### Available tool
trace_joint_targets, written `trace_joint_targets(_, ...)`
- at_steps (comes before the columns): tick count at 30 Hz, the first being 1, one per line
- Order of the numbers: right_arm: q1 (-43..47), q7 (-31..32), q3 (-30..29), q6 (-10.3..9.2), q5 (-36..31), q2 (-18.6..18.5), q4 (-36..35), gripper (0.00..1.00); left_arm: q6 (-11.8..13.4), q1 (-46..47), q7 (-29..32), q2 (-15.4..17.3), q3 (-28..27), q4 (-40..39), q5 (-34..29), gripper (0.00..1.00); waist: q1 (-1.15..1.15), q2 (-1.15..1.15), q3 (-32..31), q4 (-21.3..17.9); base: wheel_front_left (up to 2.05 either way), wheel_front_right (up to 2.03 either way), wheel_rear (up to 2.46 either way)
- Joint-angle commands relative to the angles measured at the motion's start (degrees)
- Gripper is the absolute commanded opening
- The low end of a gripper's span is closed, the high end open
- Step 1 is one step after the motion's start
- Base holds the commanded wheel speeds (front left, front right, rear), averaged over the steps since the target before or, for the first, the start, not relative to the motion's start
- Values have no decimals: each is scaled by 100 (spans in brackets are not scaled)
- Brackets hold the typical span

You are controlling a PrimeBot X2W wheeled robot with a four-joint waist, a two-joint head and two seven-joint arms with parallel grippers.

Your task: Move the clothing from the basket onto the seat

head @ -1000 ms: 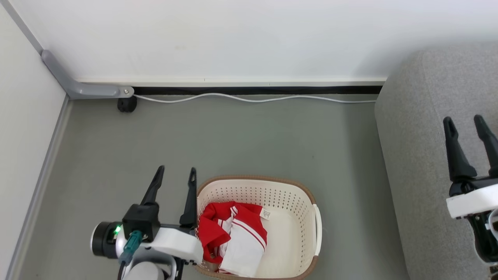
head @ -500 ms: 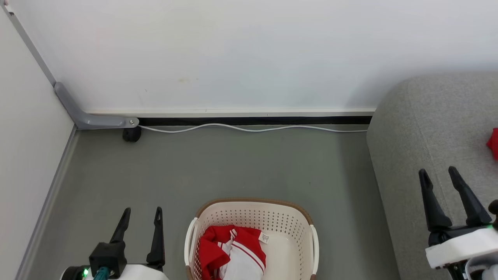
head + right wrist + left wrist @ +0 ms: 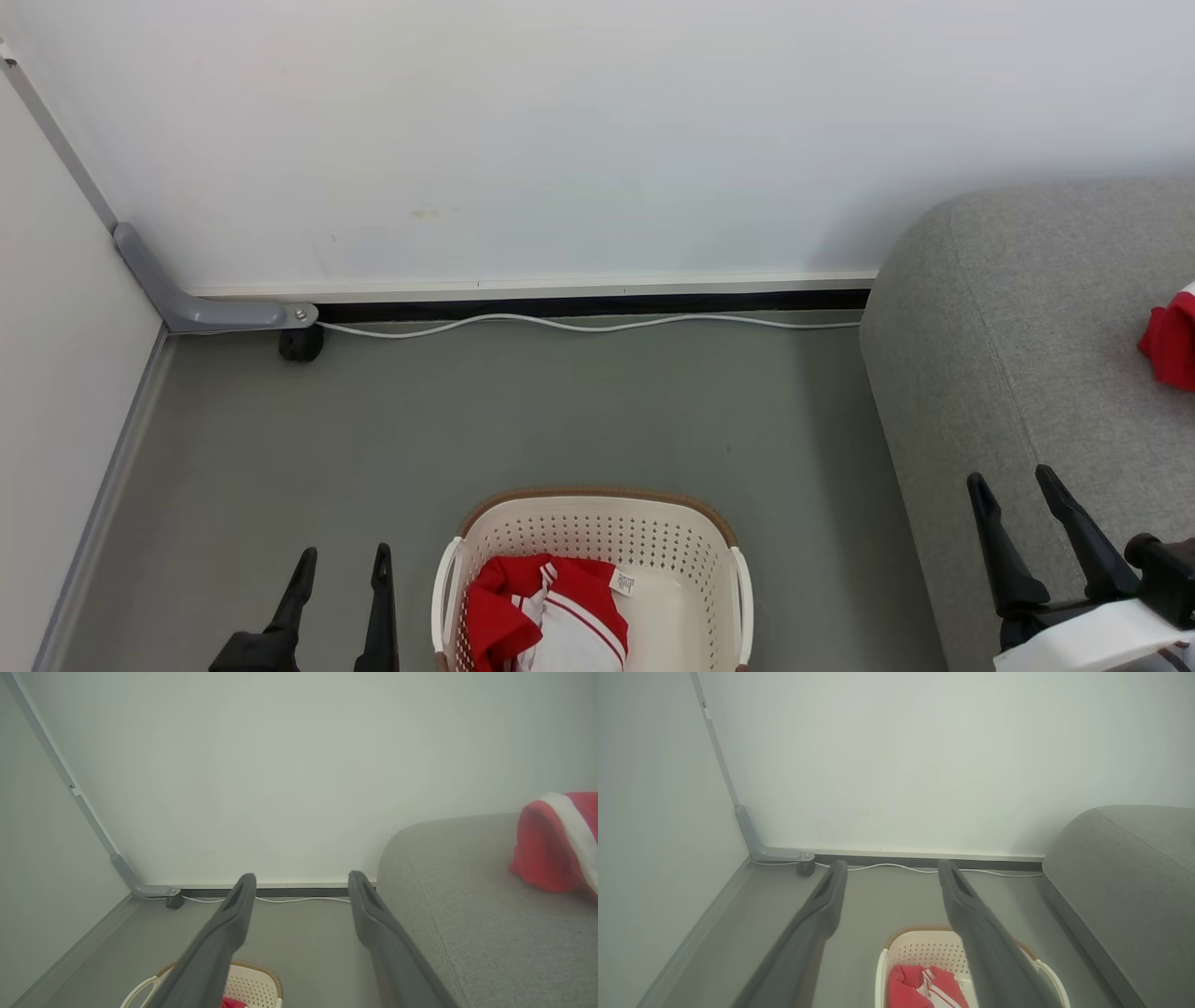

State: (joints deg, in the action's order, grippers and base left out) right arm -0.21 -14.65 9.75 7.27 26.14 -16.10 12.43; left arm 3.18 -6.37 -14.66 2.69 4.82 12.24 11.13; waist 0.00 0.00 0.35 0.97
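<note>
The cream basket [image 3: 597,527] with a brown rim stands on the floor at the bottom middle of the head view, and red and white clothing [image 3: 541,621] lies in its left half. Another red garment [image 3: 1172,345] lies on the grey seat [image 3: 1008,355] at the right edge. My left gripper [image 3: 343,562] is open and empty, left of the basket. My right gripper [image 3: 1013,485] is open and empty over the seat's front edge. The left wrist view looks past its fingers [image 3: 822,910] at the wall, with the basket [image 3: 920,952] at the bottom. The right wrist view shows the red garment [image 3: 556,844] on the seat [image 3: 467,914].
A white wall and skirting close the back, with a white cable [image 3: 579,324] along its foot. A grey bracket [image 3: 215,313] and a small black wheel [image 3: 301,343] sit in the left corner. Grey floor [image 3: 523,411] lies between the wall and the basket.
The head camera has tilted up and turned right, so the basket sits lower and the red garment on the seat has come into view. Both grippers stay open and now show lower in the picture.
</note>
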Motion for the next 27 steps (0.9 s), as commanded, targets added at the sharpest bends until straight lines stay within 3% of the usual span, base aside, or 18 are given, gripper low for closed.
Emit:
trace_joint_targets(1,-108,-35,84,22,-39,-107,-93,100,82,76,-34,21,-114,-169,85,100,0,0,5,-1,0,0,0)
trace_joint_targets(19,-263,-35,32,22,22,-181,-189,100,259,188,-34,20,211,-236,286,100,0,0,243,-14,0,0,0)
trace_joint_targets(27,-503,-35,-15,22,246,-478,-510,100,695,510,-34,20,874,-171,613,100,0,0,928,-67,0,0,0)
